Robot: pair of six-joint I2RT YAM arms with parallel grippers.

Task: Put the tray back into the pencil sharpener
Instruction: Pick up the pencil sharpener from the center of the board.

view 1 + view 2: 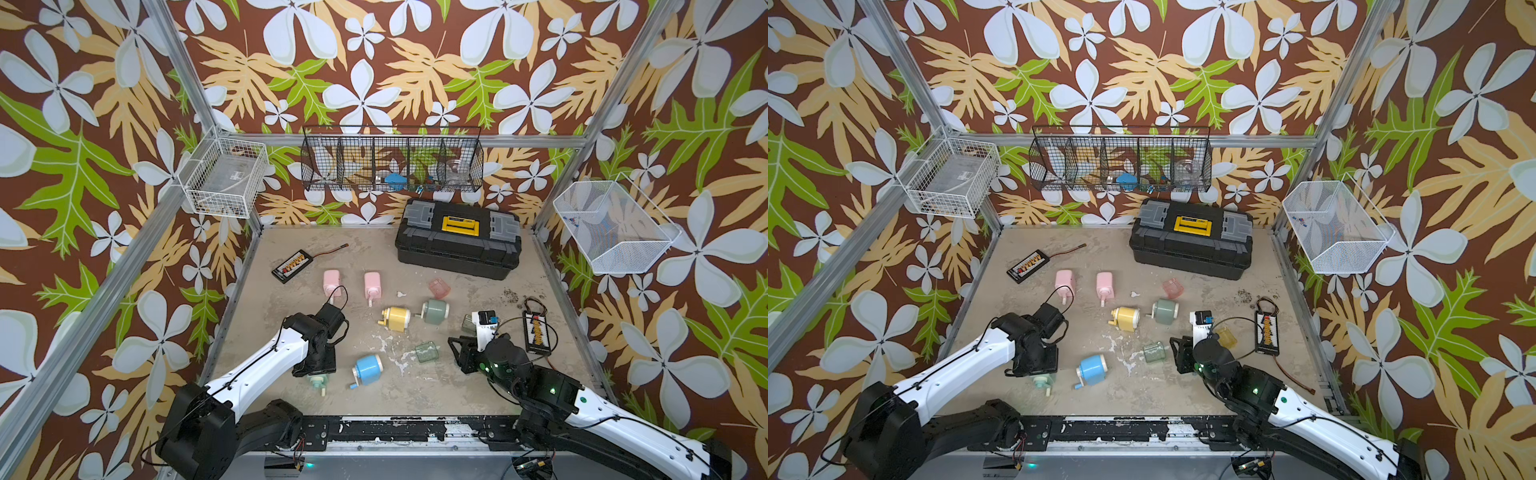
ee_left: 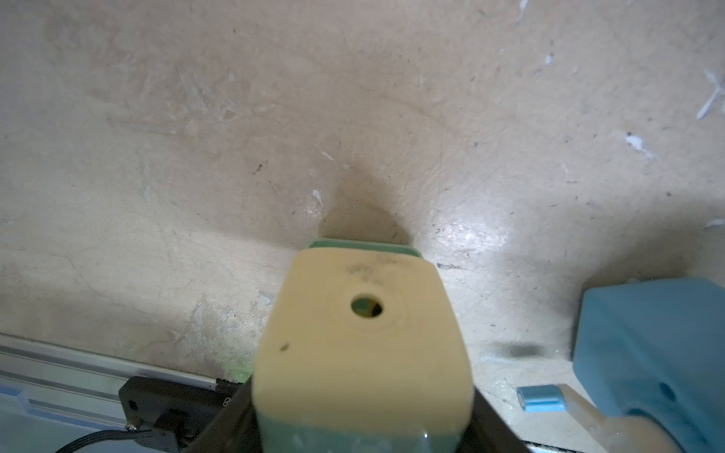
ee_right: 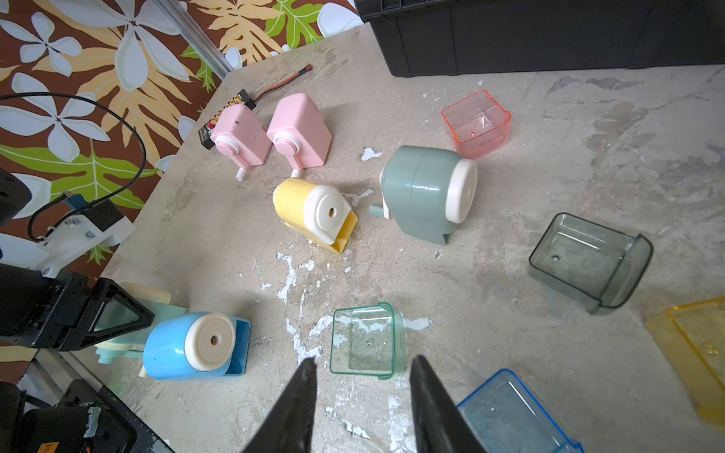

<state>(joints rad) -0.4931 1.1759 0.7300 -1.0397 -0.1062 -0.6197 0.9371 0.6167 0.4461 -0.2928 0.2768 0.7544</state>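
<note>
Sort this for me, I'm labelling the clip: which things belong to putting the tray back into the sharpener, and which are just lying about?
In the job: mint-green plastic pencil sharpener with cream front; clear green plastic tray.
Lying about: black plastic toolbox; blue plastic sharpener; clear pink plastic tray; black wired connector board.

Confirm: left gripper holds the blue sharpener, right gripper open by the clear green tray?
Not quite. The left gripper holds the mint-green sharpener, not the blue sharpener, which lies free beside it; the left wrist view shows this. The right gripper is open by the clear green tray.
</note>
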